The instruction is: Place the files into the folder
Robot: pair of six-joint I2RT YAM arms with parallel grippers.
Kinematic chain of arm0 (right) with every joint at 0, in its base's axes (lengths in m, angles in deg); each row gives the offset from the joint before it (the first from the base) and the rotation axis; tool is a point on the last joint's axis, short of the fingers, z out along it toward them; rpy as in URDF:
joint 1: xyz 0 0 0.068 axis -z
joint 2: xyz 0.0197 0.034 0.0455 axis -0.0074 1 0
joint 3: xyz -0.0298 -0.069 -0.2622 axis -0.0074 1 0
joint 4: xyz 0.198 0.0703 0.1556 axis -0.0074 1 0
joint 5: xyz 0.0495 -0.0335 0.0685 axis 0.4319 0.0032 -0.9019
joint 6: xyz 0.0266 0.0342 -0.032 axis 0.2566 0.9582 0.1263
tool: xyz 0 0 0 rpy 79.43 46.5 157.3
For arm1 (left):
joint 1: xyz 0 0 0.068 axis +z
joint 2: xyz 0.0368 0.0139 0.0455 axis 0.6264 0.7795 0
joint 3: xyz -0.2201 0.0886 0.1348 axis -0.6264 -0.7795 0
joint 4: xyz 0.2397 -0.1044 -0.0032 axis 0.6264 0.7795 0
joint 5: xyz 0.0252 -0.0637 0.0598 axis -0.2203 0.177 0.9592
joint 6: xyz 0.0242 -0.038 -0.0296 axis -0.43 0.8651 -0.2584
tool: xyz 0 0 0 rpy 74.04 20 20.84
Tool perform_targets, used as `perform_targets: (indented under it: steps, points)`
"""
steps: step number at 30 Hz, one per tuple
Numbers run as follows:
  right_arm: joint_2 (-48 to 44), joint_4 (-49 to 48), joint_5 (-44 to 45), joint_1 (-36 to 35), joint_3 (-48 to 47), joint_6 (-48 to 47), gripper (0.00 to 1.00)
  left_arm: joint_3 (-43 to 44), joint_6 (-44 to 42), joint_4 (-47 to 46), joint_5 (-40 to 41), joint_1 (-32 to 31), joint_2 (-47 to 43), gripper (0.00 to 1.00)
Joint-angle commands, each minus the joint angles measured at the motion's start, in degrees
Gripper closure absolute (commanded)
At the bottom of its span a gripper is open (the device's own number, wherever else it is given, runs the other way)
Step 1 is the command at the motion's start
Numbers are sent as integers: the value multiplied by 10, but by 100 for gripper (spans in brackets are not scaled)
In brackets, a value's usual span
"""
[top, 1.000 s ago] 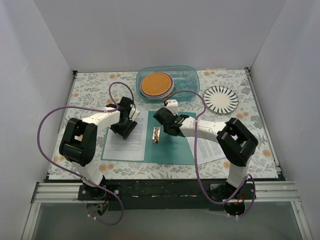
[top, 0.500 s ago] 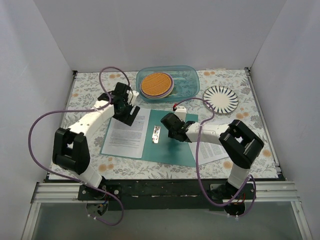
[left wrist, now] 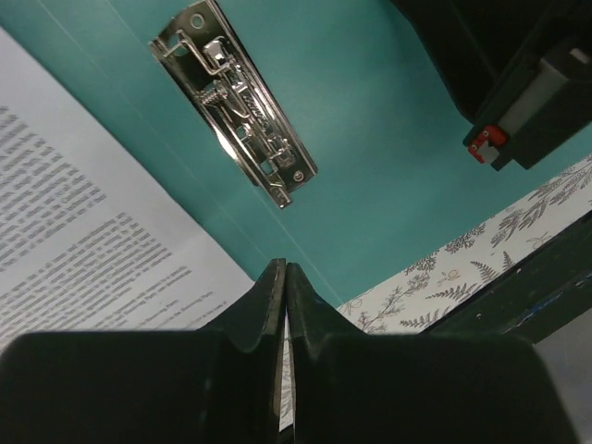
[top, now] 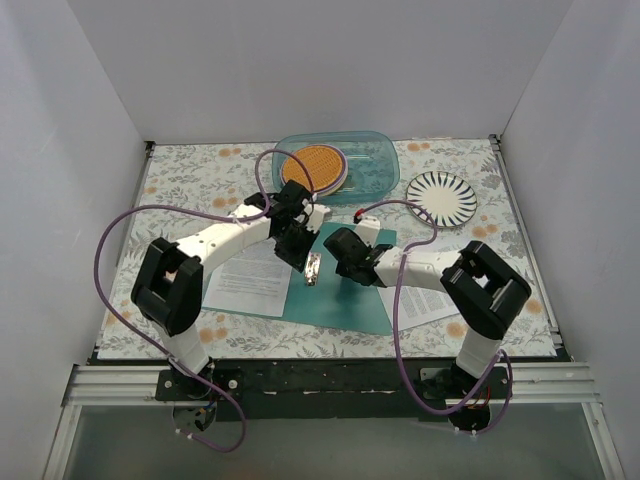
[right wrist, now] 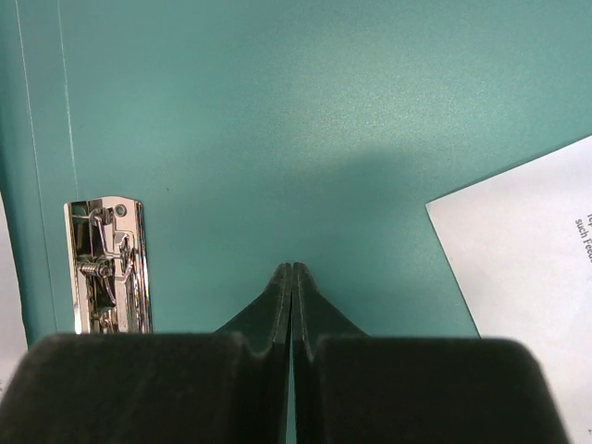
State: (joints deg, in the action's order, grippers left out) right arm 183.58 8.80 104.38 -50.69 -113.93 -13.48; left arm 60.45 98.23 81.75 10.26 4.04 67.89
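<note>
One sheet of the files (top: 245, 283) lies on the left half of the open folder (top: 345, 300) on the counter (top: 180, 180). Only the wrist views show both tools pinched together and empty: the left tool (left wrist: 284, 270) near the clip (left wrist: 236, 106), the right tool (right wrist: 292, 270) over bare teal, with a second sheet (right wrist: 527, 268) to its right.

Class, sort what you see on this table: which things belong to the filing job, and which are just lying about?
Job: teal folder, its metal clip, printed files.
Lying about: clear blue container, orange disc inside it, striped plate.
</note>
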Motion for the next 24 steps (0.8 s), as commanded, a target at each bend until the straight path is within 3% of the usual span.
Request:
perform_targets:
  steps: [1,9,24]
  points:
    - [4,35,-21,-5,27,24,99,-20,39,-63,-15,-20,-11,100]
    - [9,20,-25,-4,49,41,99,-121,62,-174,9,-26,-35,100]
    - [12,-7,-43,0,82,59,99,-141,43,-246,40,-28,-16,100]
